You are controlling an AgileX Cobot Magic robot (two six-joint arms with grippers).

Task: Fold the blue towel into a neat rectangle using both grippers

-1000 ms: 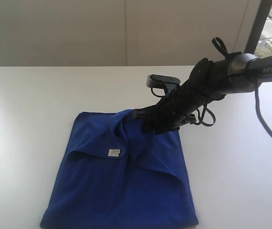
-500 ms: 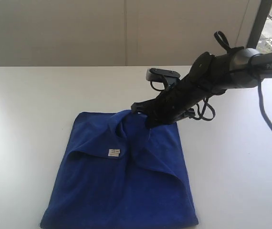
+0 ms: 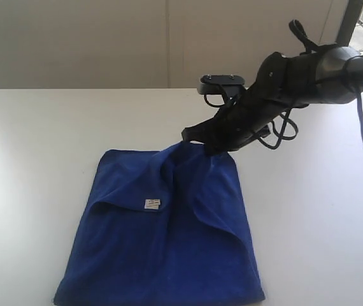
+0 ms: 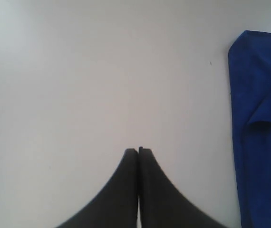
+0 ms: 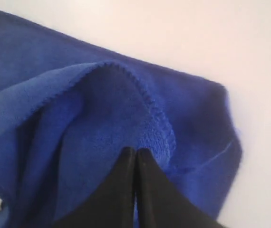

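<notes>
Pinching blue towel [image 3: 169, 255] edge, right claw [image 5: 135, 152]

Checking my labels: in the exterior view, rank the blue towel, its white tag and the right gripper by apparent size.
Largest to smallest:
blue towel
right gripper, pinching the towel
white tag, tiny by comparison

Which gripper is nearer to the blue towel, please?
Right. The right gripper is shut on a fold of the towel; the left gripper, also shut, is over the table beside it.
</notes>
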